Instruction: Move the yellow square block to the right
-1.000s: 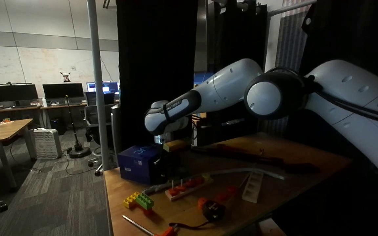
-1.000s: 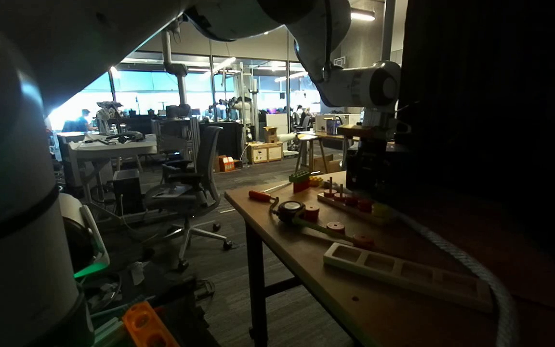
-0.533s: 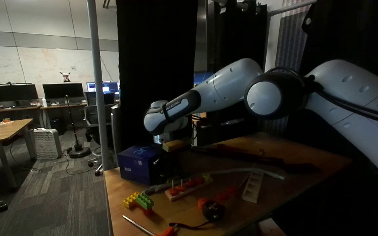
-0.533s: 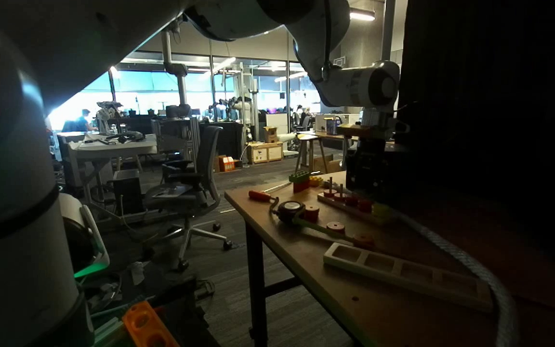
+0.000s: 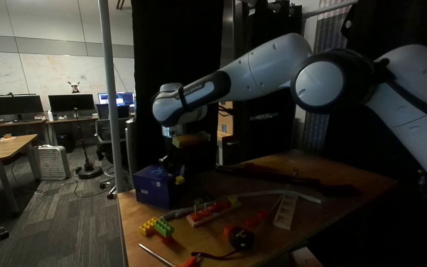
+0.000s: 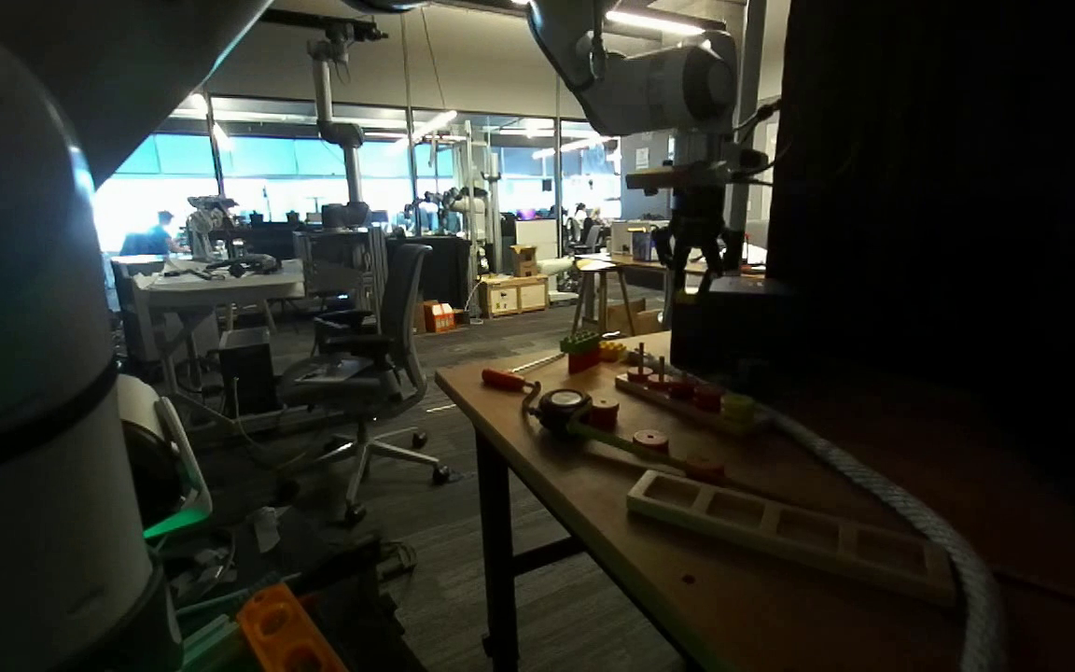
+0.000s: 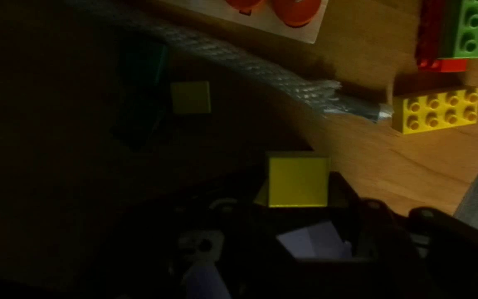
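A yellow square block (image 7: 298, 181) sits between the fingertips of my gripper (image 7: 299, 185) in the wrist view. The gripper is shut on it. The block also shows as a small yellow spot in both exterior views (image 5: 179, 180) (image 6: 687, 297), under the dark gripper (image 6: 694, 280). It is held above the table, close to the blue box (image 5: 153, 187). The fingers are dark and partly lost in shadow. A second, duller yellow square piece (image 7: 191, 97) lies on the dark tabletop in the wrist view.
A grey rope (image 7: 239, 58) crosses the table. Nearby are a peg board with red rings (image 5: 213, 212), yellow toy bricks (image 7: 438, 109), a green brick (image 5: 164, 227), a tape measure (image 5: 241, 238), a slotted wooden tray (image 5: 286, 212) and a red-handled screwdriver (image 6: 504, 379). Dark green pieces (image 7: 143, 60) lie in shadow.
My gripper has risen from low beside the blue box, shifting slightly left in both exterior views. The yellow block now shows raised in its fingers. The objects on the table look unmoved.
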### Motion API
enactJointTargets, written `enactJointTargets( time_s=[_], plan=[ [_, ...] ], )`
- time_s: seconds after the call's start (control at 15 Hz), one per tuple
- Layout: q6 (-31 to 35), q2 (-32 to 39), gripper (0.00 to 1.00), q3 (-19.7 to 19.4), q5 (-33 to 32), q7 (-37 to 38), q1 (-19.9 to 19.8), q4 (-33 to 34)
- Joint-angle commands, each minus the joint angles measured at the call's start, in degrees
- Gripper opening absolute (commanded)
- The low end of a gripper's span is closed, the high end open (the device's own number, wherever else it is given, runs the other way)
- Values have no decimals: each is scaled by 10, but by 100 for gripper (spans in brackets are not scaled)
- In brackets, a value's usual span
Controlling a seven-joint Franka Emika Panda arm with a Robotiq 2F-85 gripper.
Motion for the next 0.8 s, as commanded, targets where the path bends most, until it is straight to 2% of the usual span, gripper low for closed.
enactJointTargets(
  time_s=[0.0, 0.27, 0.73],
  plan=[
    [29, -98, 23, -14, -16, 35, 7, -85],
    [39, -150, 23, -26, -22, 63, -3, -139],
    [65, -158, 23, -36, 0, 65, -37, -201]
  ],
)
